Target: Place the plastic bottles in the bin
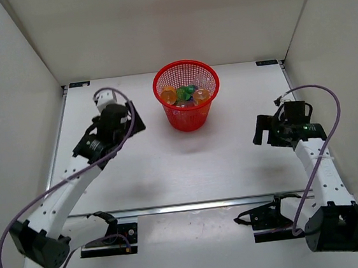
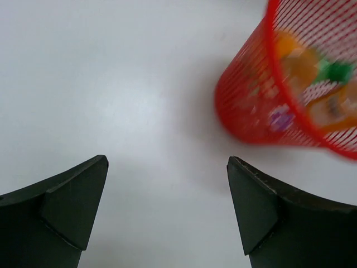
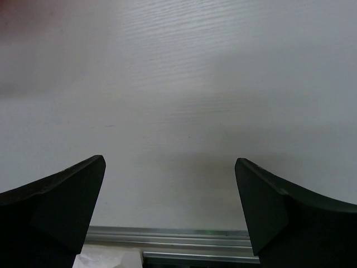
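so: round tapering red mesh bin (image 1: 189, 117) holds plastic bottles (image 1: 169, 96); left pincer (image 2: 166, 160) wide, right pincer (image 3: 169, 159) wide, empty.

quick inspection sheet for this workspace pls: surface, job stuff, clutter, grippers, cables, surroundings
surface: white table, no marks or spills seen
job's things: red mesh bin upright at the far middle; plastic bottles inside it, orange and green showing; none seen on the table
clutter: nothing seen
grippers: left gripper open, holding nothing, near the bin; right gripper open, holding nothing, over bare table
cables: purple-grey cables loop loosely along both arms, away from the bin
surroundings: plain white walls on three sides; metal rail near the arm bases
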Tool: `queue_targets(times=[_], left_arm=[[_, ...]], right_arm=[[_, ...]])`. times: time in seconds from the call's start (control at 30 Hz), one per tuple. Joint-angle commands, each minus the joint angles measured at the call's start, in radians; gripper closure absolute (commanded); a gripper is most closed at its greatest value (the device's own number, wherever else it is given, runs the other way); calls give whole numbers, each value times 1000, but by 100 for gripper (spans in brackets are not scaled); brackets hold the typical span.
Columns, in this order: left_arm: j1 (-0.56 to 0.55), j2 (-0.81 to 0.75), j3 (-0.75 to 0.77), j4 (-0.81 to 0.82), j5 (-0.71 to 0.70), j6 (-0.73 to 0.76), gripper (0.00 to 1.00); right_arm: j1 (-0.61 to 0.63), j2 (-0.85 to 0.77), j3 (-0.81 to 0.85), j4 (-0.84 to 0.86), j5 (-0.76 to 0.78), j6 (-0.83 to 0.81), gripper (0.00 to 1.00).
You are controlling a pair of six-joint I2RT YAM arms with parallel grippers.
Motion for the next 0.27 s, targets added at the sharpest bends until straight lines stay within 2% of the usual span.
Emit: queue_targets(times=[0.0, 0.07, 0.13, 0.23], left_arm=[[30, -128, -175, -253, 69, -123, 2], [107, -254, -255, -274, 105, -130, 2], [164, -335, -292, -294, 124, -128, 1], [164, -440, -294, -324, 74, -127, 2]], right_arm=[[49, -22, 59, -39, -11, -22, 1], [56, -65, 20, -2, 7, -8, 1], [33, -108, -17, 45, -63, 6, 1], [-3, -125, -51, 67, -141, -8, 1]])
